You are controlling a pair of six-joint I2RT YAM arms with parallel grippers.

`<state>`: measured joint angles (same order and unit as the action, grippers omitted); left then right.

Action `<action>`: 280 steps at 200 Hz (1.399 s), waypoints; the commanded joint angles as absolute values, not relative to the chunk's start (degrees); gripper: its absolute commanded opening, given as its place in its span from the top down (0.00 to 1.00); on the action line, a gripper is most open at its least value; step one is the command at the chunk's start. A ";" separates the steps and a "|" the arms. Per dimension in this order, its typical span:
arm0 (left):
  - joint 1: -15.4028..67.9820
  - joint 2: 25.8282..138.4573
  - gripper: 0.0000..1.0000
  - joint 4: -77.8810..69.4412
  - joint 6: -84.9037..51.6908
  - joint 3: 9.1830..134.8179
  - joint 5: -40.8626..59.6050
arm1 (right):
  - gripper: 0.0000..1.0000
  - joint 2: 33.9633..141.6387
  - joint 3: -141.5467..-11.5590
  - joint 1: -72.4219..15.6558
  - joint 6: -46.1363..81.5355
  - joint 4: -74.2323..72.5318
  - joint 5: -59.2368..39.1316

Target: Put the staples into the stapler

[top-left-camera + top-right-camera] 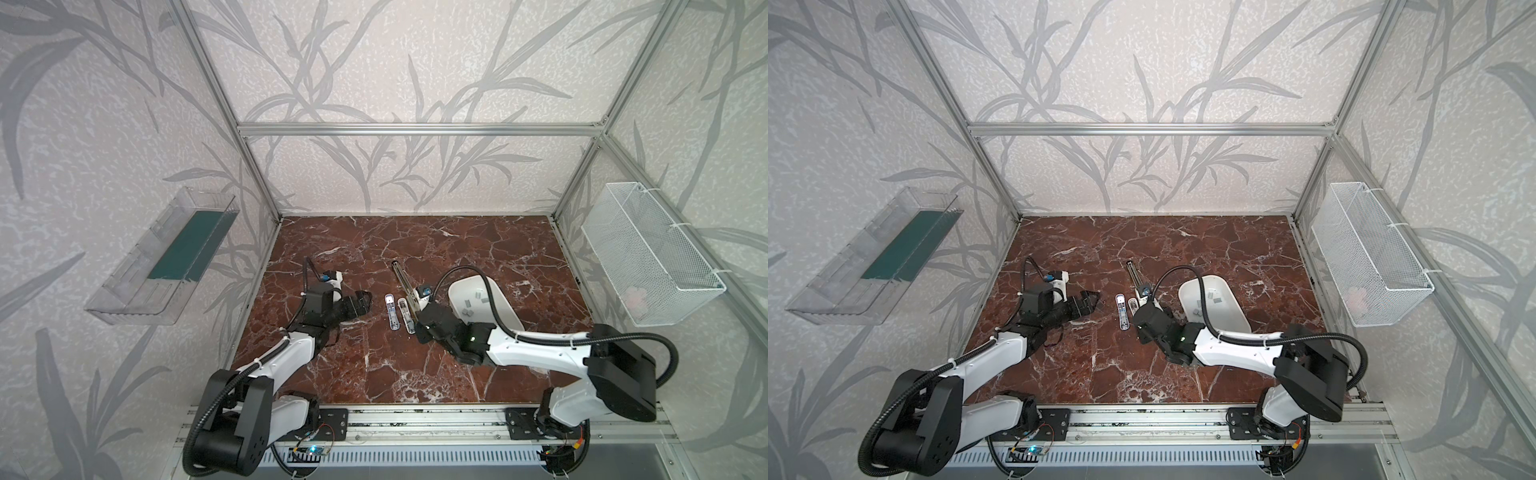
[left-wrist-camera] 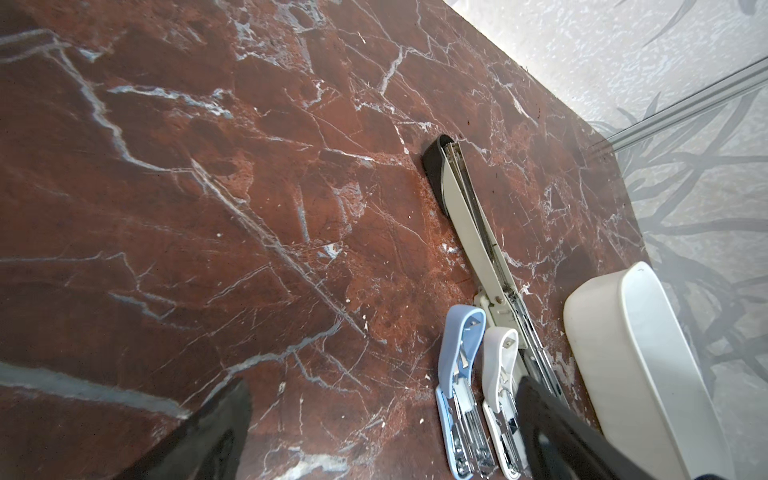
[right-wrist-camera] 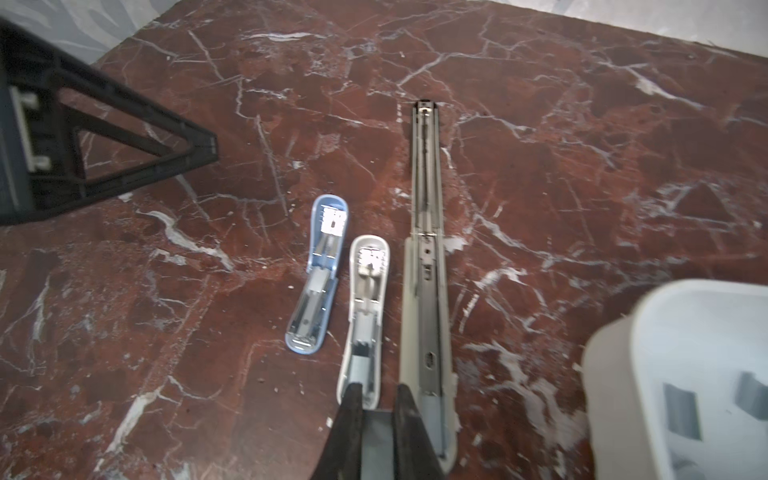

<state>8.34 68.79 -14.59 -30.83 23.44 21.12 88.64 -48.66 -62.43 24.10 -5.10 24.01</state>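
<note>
Three staplers lie opened side by side mid-table: a small blue stapler (image 1: 391,311) (image 3: 318,274), a small white stapler (image 1: 405,316) (image 3: 365,299) and a long grey stapler (image 1: 402,278) (image 3: 426,270). My right gripper (image 3: 377,392) (image 1: 417,326) is shut on a flat grey strip of staples (image 3: 378,436), its tips just over the near end of the white stapler. More staples (image 1: 467,309) (image 3: 681,411) lie in the white tray (image 1: 505,309). My left gripper (image 2: 382,399) (image 1: 365,305) stands open and holds nothing, just left of the blue stapler (image 2: 457,374).
The white tray (image 3: 615,357) sits right beside the long stapler. A clear plastic bin (image 1: 162,257) hangs on the left wall and a white wire basket (image 1: 648,253) on the right wall. Red marble table (image 1: 415,241) stretches behind the staplers.
</note>
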 commanded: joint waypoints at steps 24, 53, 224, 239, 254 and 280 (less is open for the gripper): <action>7.42 69.17 0.01 -18.50 -32.73 21.80 25.22 | 0.89 95.96 -56.75 -64.29 26.66 -6.35 24.22; 7.41 70.15 0.01 -20.08 -32.94 21.77 27.52 | 0.89 100.39 -59.85 -64.25 29.09 -5.08 24.67; 5.81 71.39 0.01 -17.77 -31.68 22.84 23.73 | 0.91 110.70 -68.37 -62.06 30.31 0.33 23.56; 5.84 71.63 0.01 -17.43 -31.48 23.04 23.00 | 0.91 110.99 -68.65 -62.07 30.40 0.75 23.17; 5.92 71.71 0.01 -17.08 -30.82 23.20 22.15 | 0.91 110.97 -68.65 -61.96 30.37 0.79 23.29; 5.90 71.67 0.01 -16.60 -30.63 23.54 21.30 | 0.91 111.38 -68.71 -61.40 30.34 0.96 23.26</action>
<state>6.13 71.46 -17.34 -31.83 22.24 23.29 110.41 -67.66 -61.89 30.44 -0.47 23.40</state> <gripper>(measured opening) 0.991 0.135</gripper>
